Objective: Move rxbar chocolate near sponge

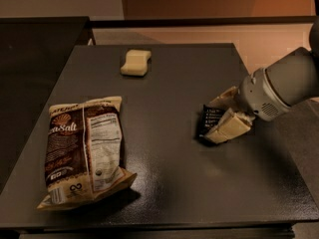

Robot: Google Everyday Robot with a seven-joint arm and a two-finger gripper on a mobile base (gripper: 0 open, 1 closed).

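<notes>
- The bar (208, 117) was just above the dark tabletop (174, 188), between the two cream fingers of the pincer (211, 125).
- The pincer was narrowed onto the bar, one finger on its far side and one on its near side. It appeared to hold the wrapper, low above the surface.
- The arm (284, 88) reached in from the right of the bar.
- The sponge (135, 62) sat well apart from the bar, far-left of it, close to the tabletop's back edge.
- The chip bag (82, 148) lay left and nearer of the bar, off the straight line to the sponge.
- Risk: the flat, slick wrapper could slip or twist out if the grip was only on an edge, then drop short.
- Risk: dragging it low could snag it on the surface. Overshooting could nudge the sponge off the back edge.
- Room: bare tabletop lay between bar and sponge. The tabletop's right edge was near the bar, so leftward travel looked safest.
</notes>
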